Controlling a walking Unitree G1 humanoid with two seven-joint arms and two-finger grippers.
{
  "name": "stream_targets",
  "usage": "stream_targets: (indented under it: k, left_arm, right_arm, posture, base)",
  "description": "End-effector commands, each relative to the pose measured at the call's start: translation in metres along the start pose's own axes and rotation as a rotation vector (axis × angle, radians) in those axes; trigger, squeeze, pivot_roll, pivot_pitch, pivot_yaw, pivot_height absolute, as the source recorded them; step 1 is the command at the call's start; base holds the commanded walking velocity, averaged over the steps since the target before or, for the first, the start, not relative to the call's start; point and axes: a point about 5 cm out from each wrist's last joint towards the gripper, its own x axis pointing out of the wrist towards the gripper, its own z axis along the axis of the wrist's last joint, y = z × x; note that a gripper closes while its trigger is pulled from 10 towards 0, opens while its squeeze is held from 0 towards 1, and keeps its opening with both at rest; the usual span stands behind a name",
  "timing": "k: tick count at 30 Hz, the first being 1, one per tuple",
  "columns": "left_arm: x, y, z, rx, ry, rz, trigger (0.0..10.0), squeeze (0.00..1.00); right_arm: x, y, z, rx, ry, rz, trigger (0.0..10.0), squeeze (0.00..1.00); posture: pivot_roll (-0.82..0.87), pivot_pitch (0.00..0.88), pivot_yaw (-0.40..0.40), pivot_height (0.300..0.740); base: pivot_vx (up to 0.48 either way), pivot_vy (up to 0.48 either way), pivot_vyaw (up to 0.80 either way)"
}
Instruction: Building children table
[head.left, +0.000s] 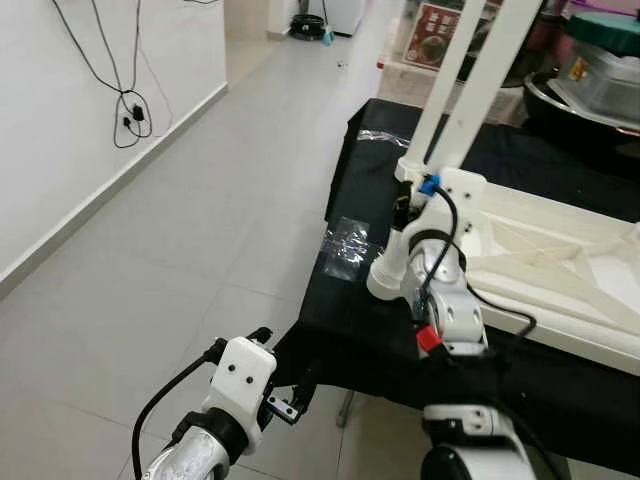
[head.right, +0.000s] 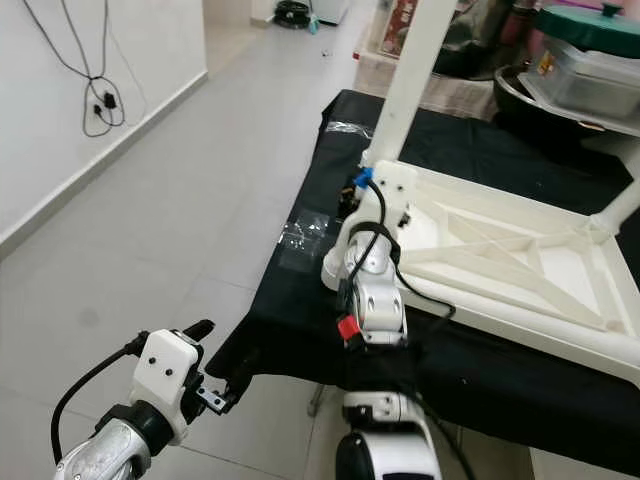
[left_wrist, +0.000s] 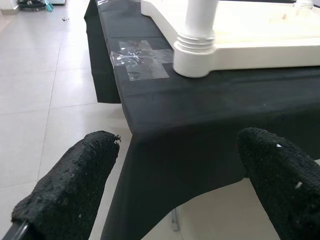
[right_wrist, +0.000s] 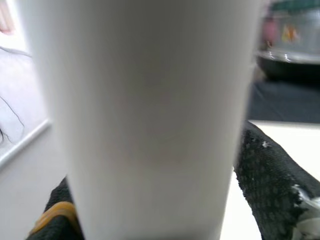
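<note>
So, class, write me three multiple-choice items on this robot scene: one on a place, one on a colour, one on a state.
1. Where does the tabletop lie?
A. on the floor
B. on the cloth
C. on a chair

2. What colour is the cloth?
A. black
B. red
C. white

3. What is the right hand doing?
A. hanging open
B. gripping the leg
C. holding the tape

Answers:
1. B, it lies upside down on the cloth.
2. A, the cloth is black.
3. B, its fingers flank the leg; the left hand is open by the cloth's corner.
</note>
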Motion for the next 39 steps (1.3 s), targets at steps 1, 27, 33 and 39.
stream_targets:
  k: [1, 27, 33, 39]
  left_arm:
    - [0.001, -0.002, -0.001, -0.007, 0.005, -0.005, 10.0, 0.00]
    - [-0.001, -0.003, 0.000, -0.005, 0.006, -0.003, 10.0, 0.00]
    - [-0.002, -0.004, -0.002, -0.008, 0.009, -0.004, 10.0, 0.00]
    - [-0.001, -0.003, -0.002, -0.010, 0.009, -0.006, 10.0, 0.00]
  right_arm:
    - [0.012, -0.015, 0.013, 0.076, -0.052, 0.123, 10.0, 0.00]
    - [-0.010, 0.020, -0.002, 0.041, 0.148, 1.350, 0.0, 0.00]
    - [0.010, 0.022, -0.006, 0.029, 0.139, 0.944, 0.0, 0.00]
    - [0.017, 0.011, -0.011, 0.014, 0.168, 0.708, 0.0, 0.00]
  posture:
    - [0.12, 0.077, -0.134, 0.740]
    - [0.14, 0.086, -0.150, 0.740]
    - [0.13, 0.078, -0.149, 0.740]
    - [0.13, 0.078, -0.145, 0.740]
  base:
    - [0.000, 0.000, 0.00]
    - [0.000, 0.000, 0.00]
    - [0.000, 0.000, 0.00]
    - [0.000, 0.000, 0.00]
